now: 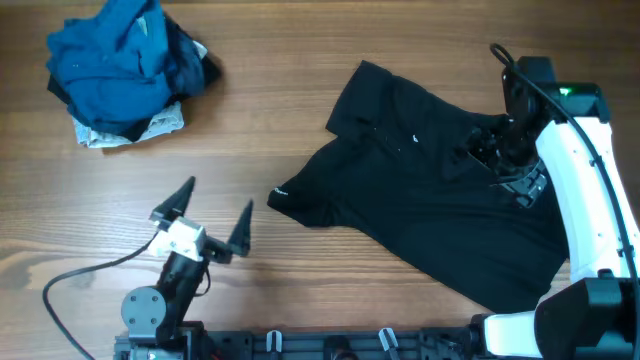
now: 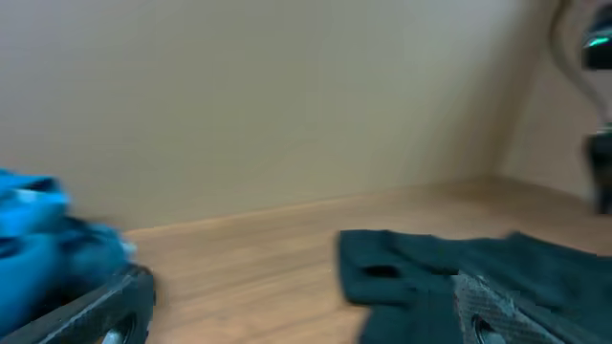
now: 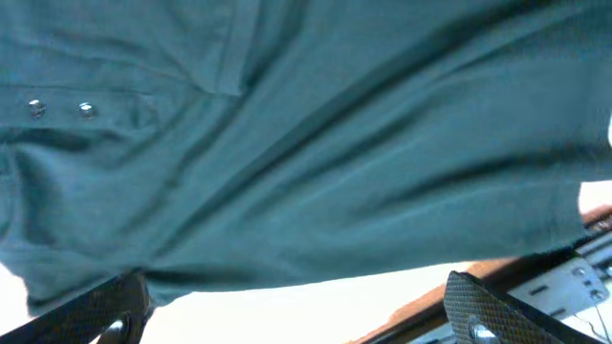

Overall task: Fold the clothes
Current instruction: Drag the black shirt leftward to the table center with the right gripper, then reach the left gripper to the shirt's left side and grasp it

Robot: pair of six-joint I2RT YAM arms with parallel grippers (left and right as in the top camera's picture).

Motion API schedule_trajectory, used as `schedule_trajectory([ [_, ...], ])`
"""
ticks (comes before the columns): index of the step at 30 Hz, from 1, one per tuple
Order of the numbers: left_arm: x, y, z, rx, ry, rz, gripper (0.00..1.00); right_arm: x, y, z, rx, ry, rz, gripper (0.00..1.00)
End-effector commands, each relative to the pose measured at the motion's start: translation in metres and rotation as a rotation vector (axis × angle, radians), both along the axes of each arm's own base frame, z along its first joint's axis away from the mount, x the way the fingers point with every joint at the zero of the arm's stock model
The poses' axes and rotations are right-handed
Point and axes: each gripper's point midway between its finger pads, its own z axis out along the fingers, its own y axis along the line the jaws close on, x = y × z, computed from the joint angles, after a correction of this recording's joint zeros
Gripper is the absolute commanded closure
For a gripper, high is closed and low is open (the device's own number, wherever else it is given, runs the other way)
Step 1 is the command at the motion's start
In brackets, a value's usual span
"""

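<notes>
Soft, even light keeps the overhead view sharp with faint shadows on the desk (image 1: 300, 100), the left wrist view is blurred throughout, and the right wrist view washes the black shirt (image 3: 316, 143) teal-grey above overexposed glare.

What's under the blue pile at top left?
A pale grey-white cloth pokes out beneath the blue pile; how far it runs underneath is covered.

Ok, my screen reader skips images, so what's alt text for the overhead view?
A rumpled black shirt lies on a wooden table under the open right end effector. The open left end effector is clear of it, blue clothes piled far left.
</notes>
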Motion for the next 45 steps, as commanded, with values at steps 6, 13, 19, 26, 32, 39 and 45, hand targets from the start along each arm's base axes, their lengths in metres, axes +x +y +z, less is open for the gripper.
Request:
schedule_trajectory([
  [6,-0.015,-0.017,0.011,-0.144,0.246,-0.124,0.0,-0.029,-0.012,0.055,-0.066,-0.178,-0.168,0.0],
  [13,-0.004,-0.016,0.056,-0.167,0.238,-0.115,0.0,-0.08,-0.029,0.105,-0.137,-0.383,-0.293,0.0],
  [19,0.001,-0.024,0.049,-0.255,0.404,-0.16,0.0,-0.105,-0.044,0.125,-0.211,-0.494,-0.323,0.0],
  [26,0.002,-0.021,0.061,-0.153,0.68,-0.111,0.0,-0.093,-0.049,0.122,-0.245,-0.478,-0.326,0.0],
  [32,-0.008,-0.021,0.089,-0.136,0.778,-0.101,0.01,-0.063,-0.05,0.113,-0.26,-0.45,-0.271,0.0],
  [39,-0.032,-0.022,0.08,-0.061,0.817,-0.053,0.01,-0.029,-0.063,0.074,-0.123,-0.298,-0.241,0.0],
  [45,-0.038,-0.037,0.077,0.057,0.786,-0.073,0.01,-0.032,-0.094,0.055,-0.084,-0.216,-0.349,0.0],
])
